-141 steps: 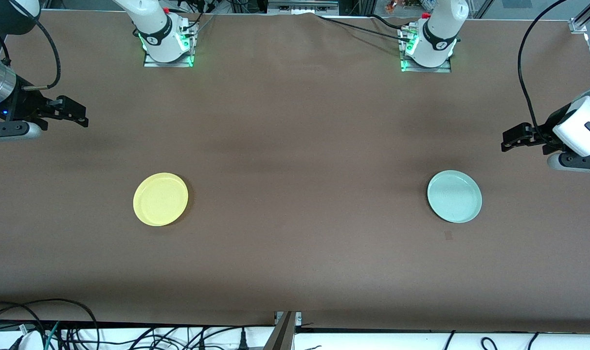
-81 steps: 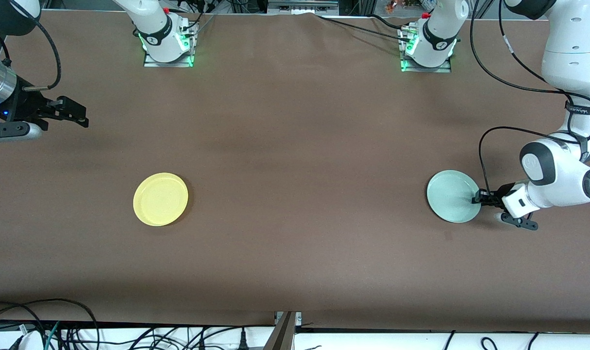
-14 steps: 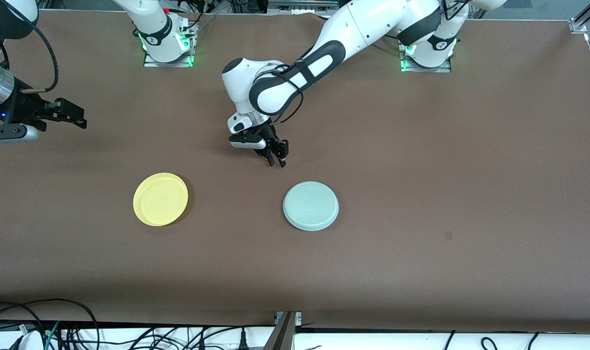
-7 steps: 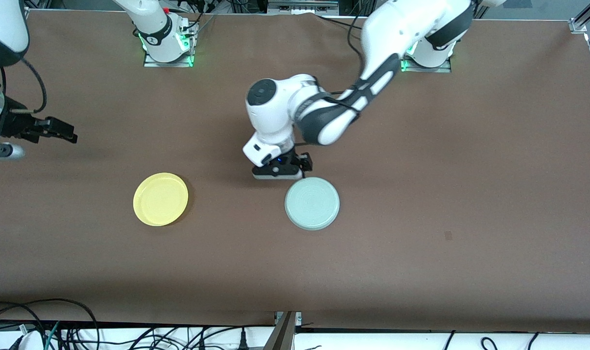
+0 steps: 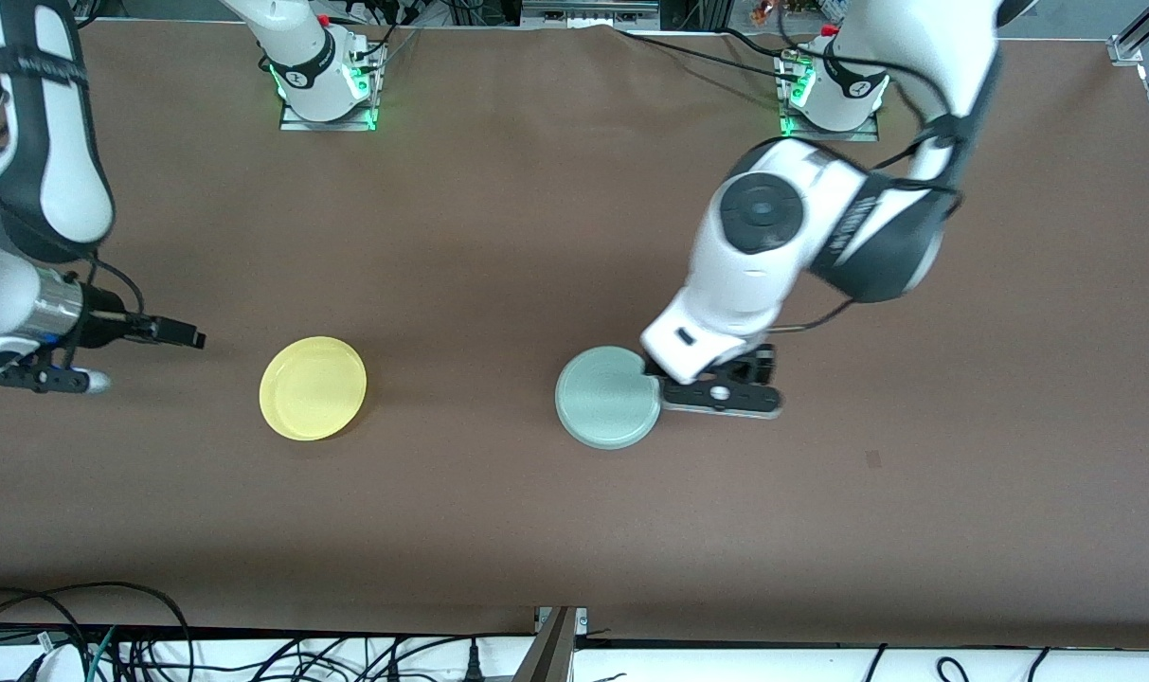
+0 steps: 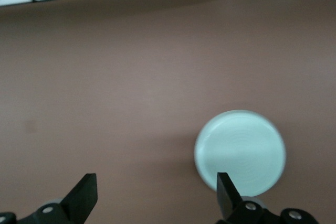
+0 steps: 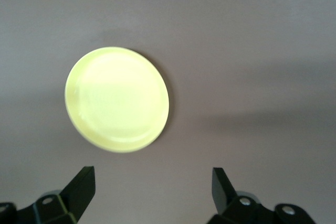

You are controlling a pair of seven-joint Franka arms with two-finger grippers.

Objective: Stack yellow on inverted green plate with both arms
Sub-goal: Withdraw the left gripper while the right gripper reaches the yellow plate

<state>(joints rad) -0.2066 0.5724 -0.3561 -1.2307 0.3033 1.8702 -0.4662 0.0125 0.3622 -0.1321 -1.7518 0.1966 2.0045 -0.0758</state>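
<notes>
The pale mint-green plate (image 5: pixel 607 409) lies upside down near the table's middle, with faint rings on its underside; it also shows in the left wrist view (image 6: pixel 240 150). The yellow plate (image 5: pixel 313 388) lies rim up toward the right arm's end and shows in the right wrist view (image 7: pixel 116 99). My left gripper (image 5: pixel 726 388) (image 6: pixel 155 182) is open and empty, over the table just beside the green plate on the left arm's side. My right gripper (image 5: pixel 181 334) (image 7: pixel 152 174) is open and empty, high over the table beside the yellow plate, pointing at it.
The brown table (image 5: pixel 574 530) is bare around both plates. The two arm bases (image 5: pixel 328 85) (image 5: pixel 830 90) stand along the edge farthest from the front camera. Cables hang below the nearest edge (image 5: pixel 157 654).
My left arm let the green plate down inverted at the middle, then swung round to the plate's left-arm side. My right gripper has come down and in toward the yellow plate.
</notes>
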